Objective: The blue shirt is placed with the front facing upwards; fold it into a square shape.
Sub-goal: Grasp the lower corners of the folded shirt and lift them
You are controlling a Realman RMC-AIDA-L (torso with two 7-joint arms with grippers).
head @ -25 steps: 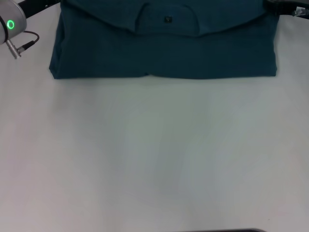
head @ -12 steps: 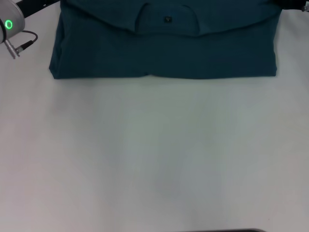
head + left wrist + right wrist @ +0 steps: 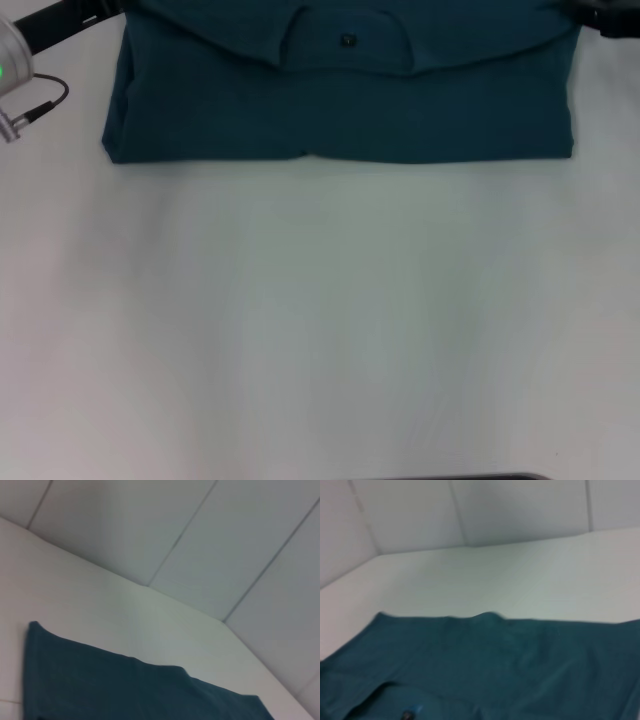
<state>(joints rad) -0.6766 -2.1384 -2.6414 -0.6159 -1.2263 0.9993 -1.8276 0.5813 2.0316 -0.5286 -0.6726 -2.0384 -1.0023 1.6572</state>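
Observation:
The blue shirt (image 3: 340, 100) lies at the far edge of the white table (image 3: 320, 320), folded into a wide flat rectangle. Its collar and a small black label (image 3: 347, 40) face up, and a folded layer lies over the upper part. At the shirt's far left corner I see my left arm's silver wrist (image 3: 10, 70) and the black body of the left gripper (image 3: 60, 22). By the shirt's far right corner, a dark part of my right gripper (image 3: 610, 15) shows. The left wrist view shows the shirt (image 3: 125, 685), and the right wrist view shows the shirt (image 3: 495, 670) with its label.
A wide stretch of bare white table lies between me and the shirt's near edge. Pale wall panels (image 3: 200, 530) rise behind the table. A dark strip (image 3: 460, 477) shows at the very bottom of the head view.
My left wrist has drifted left, partly out of the head view. The dark part of my right gripper has shifted slightly toward the right corner. The shirt has not moved.

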